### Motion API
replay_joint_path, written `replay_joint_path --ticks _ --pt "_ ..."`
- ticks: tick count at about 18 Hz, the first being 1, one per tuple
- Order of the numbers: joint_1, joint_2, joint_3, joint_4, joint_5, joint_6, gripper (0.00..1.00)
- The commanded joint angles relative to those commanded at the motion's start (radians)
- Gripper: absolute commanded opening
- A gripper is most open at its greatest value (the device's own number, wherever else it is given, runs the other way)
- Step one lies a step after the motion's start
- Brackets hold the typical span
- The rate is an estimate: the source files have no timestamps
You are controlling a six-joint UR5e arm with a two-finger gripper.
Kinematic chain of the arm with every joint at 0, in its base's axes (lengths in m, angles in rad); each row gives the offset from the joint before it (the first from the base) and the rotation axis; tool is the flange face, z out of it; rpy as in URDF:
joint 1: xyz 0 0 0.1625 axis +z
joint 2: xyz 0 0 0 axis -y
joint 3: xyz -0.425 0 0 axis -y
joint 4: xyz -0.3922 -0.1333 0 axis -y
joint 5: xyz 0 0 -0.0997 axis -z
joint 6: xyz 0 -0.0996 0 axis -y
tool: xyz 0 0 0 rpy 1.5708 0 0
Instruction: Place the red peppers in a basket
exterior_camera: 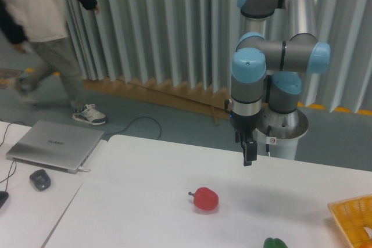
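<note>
The claw (249, 154), fingers seemingly together and holding nothing, hovered behind and to the right of the red pepper (205, 199), which awaited pickup for the basket (353, 219).

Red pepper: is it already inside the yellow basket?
No. The red pepper lies on the bare white table, well apart from the basket at the right edge.

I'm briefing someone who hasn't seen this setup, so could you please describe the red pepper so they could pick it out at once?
Start at the big white table under the gripper. Near its middle lies the red pepper, alone. It is glossy, round and red, unlike the green pepper at the front edge.
</note>
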Motion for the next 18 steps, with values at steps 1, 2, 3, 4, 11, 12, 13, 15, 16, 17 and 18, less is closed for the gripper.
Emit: replay_joint_path --ticks 1,2,3,4,11,12,13,15,16,17,18 --pt "0.0 0.0 0.0 0.002 0.002 0.0 1.0" --pt "-0.002 -0.001 0.001 0.009 -0.003 -0.002 1.0" --pt "0.0 0.0 0.001 0.009 -0.003 -0.002 1.0" --pt "0.0 0.0 0.003 0.009 -0.003 -0.003 1.0" --pt "0.0 -0.006 0.003 0.029 0.0 -0.029 1.0" --pt "0.0 -0.003 0.001 0.046 0.0 -0.034 1.0" --pt "0.0 -0.001 0.001 0.054 -0.002 -0.034 1.0" --pt "0.0 -0.001 0.001 0.058 -0.003 -0.034 1.0" --pt "0.0 -0.001 0.001 0.058 -0.002 -0.034 1.0" --pt "0.0 -0.001 0.001 0.058 -0.002 -0.034 1.0" --pt "0.0 -0.004 0.001 0.058 0.0 -0.034 1.0"
